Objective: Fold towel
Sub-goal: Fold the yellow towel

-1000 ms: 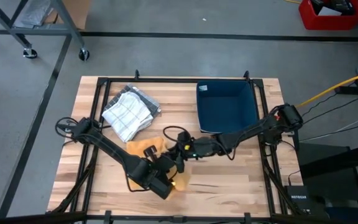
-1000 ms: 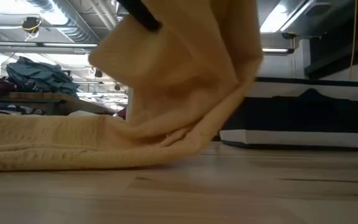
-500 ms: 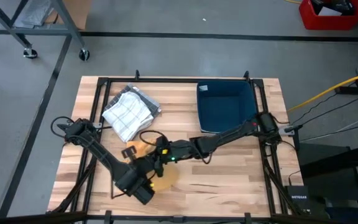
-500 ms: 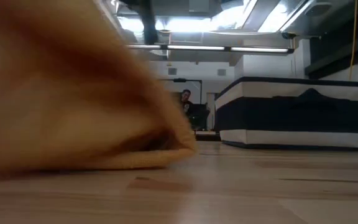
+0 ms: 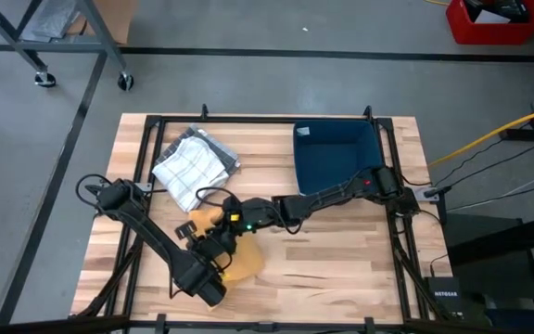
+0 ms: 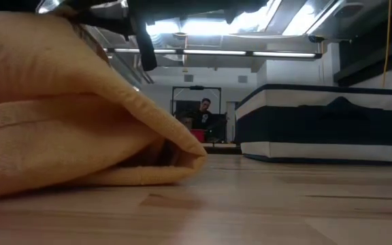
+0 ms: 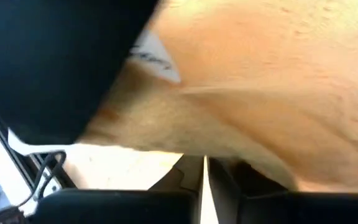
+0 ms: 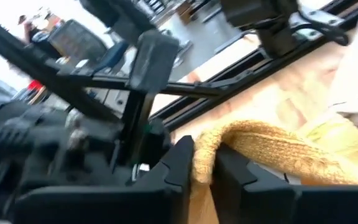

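Observation:
The yellow towel [image 5: 242, 263] lies near the table's front left, doubled over on itself. In the low view its rounded fold [image 6: 182, 155] rests on the wood. My right gripper [image 5: 219, 221] reaches in from the table's right and is shut on the towel's far part. My left gripper [image 5: 217, 252] comes from the near left, tipped downward, and is shut against the towel [image 7: 272, 93], which fills its wrist view. My left gripper has its two fingers [image 7: 241, 186] shut together right under the towel's cloth [image 7: 229, 149]. The towel hides the place of contact, so which edge it has and how many layers cannot be told. My right gripper pinches a thick rolled edge of the towel [image 8: 205, 144] between its two fingers [image 8: 180, 163]. It comes nearly level from the table's right side. The cloth arches slack from the fingers down to the rest of the towel.
A white checked cloth [image 5: 191, 167] lies at the far left and a dark blue bin [image 5: 338, 160] at the far right of the table. Black frame rails [image 5: 142, 176] run along the edges. A person [image 6: 203, 109] shows far behind in the low view.
Both grippers have gone toward the table's left edge and sunk, carrying the held towel edge with them. The towel stood up like a tent a second ago. Its upper layer has come over and down onto the lower one, and it now lies low with a rounded fold.

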{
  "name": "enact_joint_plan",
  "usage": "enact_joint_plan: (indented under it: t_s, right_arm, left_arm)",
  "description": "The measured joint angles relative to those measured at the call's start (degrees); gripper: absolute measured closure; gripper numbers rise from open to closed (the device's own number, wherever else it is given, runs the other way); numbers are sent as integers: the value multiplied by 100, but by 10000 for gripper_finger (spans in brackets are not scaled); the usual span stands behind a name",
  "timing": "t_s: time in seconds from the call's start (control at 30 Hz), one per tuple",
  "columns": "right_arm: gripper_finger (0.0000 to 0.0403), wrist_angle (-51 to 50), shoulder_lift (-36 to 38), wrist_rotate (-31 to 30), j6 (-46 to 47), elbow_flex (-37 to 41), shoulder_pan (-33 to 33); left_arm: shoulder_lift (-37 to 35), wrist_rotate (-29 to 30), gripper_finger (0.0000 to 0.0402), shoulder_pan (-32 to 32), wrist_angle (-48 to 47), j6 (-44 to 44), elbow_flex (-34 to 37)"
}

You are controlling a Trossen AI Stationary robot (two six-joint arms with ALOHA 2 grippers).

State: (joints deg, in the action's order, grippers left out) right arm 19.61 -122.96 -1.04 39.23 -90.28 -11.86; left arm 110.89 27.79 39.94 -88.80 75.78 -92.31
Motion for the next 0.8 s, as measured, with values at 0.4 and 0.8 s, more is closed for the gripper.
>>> enact_joint_plan:
  t_s: [0.4, 0.8]
  right_arm:
    - [199, -126, 0, 396, -233, -3, 57]
    - [146, -122, 13, 621, 141, 2, 132]
  left_arm:
    - [-7, -340, 240, -6, -111, 204, 2]
    - [-11, -1255, 224, 333, -130, 939, 6]
